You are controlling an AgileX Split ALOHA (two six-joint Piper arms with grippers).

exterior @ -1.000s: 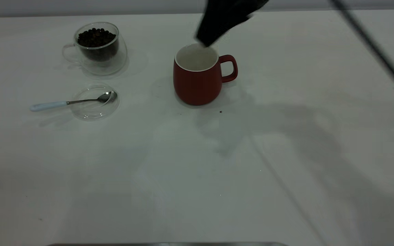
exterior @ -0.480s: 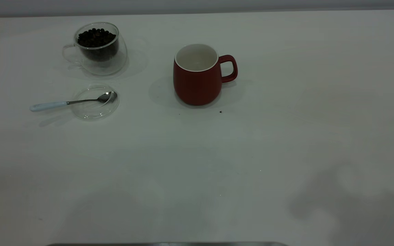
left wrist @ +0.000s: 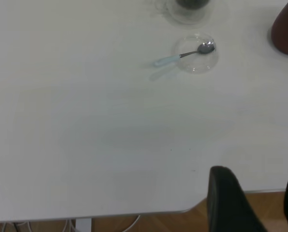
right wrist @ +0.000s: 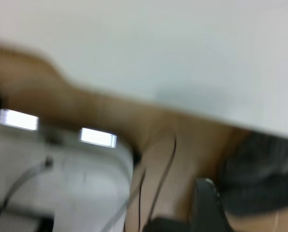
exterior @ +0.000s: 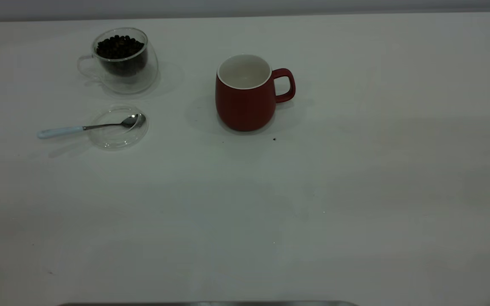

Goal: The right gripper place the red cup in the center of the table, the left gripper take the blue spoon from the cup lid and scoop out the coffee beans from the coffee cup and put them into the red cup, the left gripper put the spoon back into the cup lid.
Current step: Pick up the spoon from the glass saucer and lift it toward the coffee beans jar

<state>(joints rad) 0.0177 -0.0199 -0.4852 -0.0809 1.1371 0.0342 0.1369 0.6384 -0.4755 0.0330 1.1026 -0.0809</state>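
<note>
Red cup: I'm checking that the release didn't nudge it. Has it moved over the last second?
No. The red cup stands at the same spot, with its handle toward the same side, level with the coffee cup.

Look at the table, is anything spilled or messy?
Just one tiny thing: a dark speck sits on the table right by the red cup, maybe a stray bean. The glass cup, spoon and lid look tidy.

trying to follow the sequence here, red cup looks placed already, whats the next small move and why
Probably the left gripper should move from beyond the table edge toward the blue spoon. The red cup stands upright mid-table with nothing holding it, the spoon's bowl lies in the cup lid with its handle sticking out, and the coffee beans sit unscooped in the coffee cup.
</note>
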